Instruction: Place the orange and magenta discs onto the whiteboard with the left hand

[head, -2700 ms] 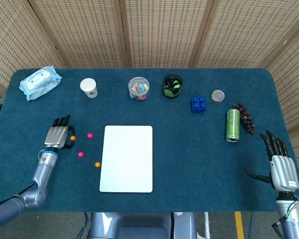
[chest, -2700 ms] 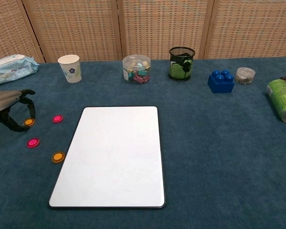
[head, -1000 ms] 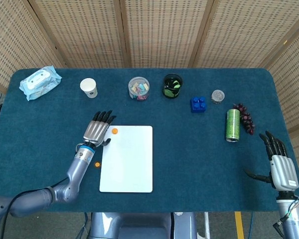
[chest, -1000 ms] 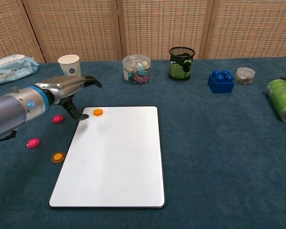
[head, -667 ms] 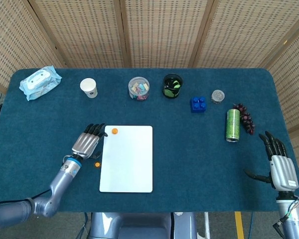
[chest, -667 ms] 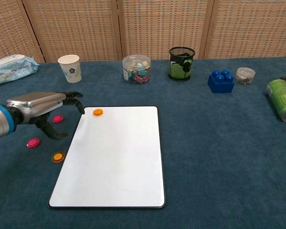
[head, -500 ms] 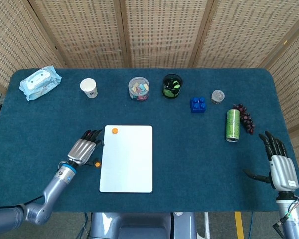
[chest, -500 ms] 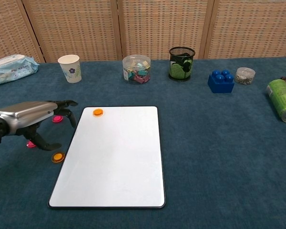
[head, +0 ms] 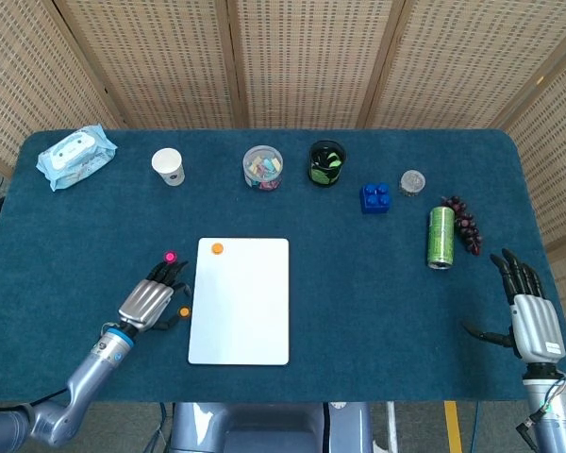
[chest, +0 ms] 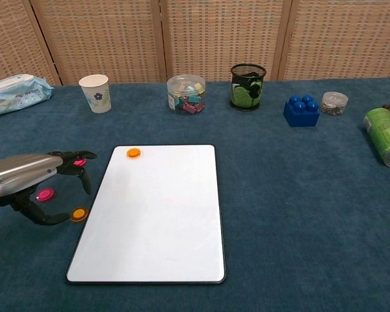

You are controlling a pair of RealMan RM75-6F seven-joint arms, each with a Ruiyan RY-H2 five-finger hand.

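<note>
You're between discs: one orange disc [chest: 134, 153] already sits at the whiteboard [chest: 156, 214]'s far-left corner, well ahead of your left hand [chest: 26, 177], while two magenta discs [chest: 45, 194] and a second orange disc [chest: 79, 213] lie on the table [chest: 299, 214]. The left hand hovers low, palm down, fingers parted and curved, holding nothing — the nearer magenta disc lies under it, the orange one just beside its thumb. Next, judge your descent onto one of them and pinch its thin edge cleanly; your right hand [head: 533, 321] rests spread and empty.

Head view overhead, chest view low, frontal; shared whiteboard [head: 240, 300].
</note>
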